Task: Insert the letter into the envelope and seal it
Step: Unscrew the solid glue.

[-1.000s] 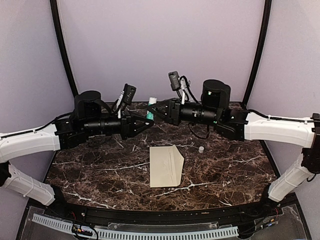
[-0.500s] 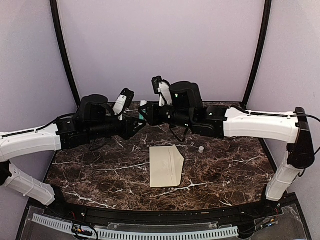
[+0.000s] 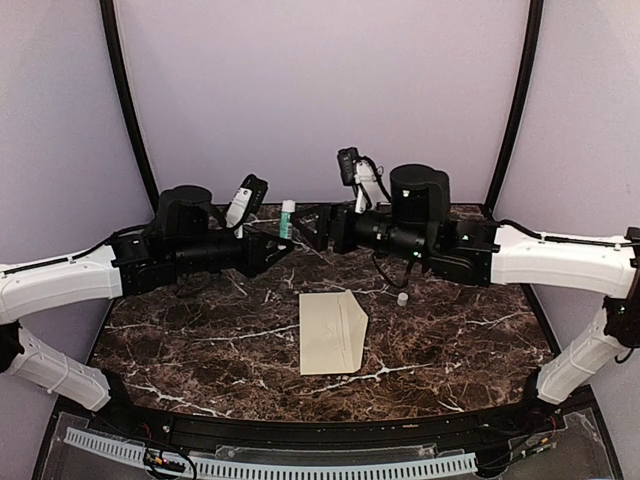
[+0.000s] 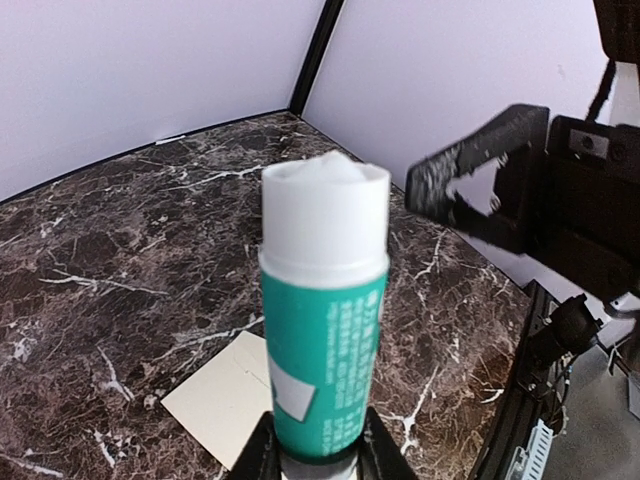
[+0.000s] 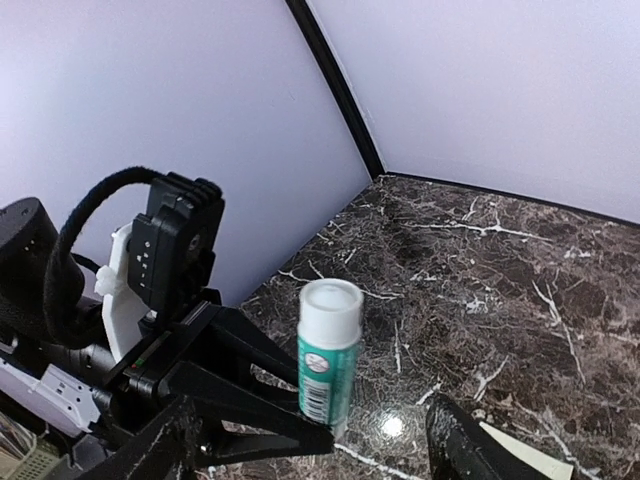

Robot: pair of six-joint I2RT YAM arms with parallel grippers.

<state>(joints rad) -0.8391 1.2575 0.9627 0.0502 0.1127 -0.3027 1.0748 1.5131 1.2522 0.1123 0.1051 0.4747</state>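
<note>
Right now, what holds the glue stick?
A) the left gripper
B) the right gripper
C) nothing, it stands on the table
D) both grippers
A: in the left wrist view the left gripper is clamped on the base of the upright glue stick, while the right gripper stands open and apart from it.
</note>
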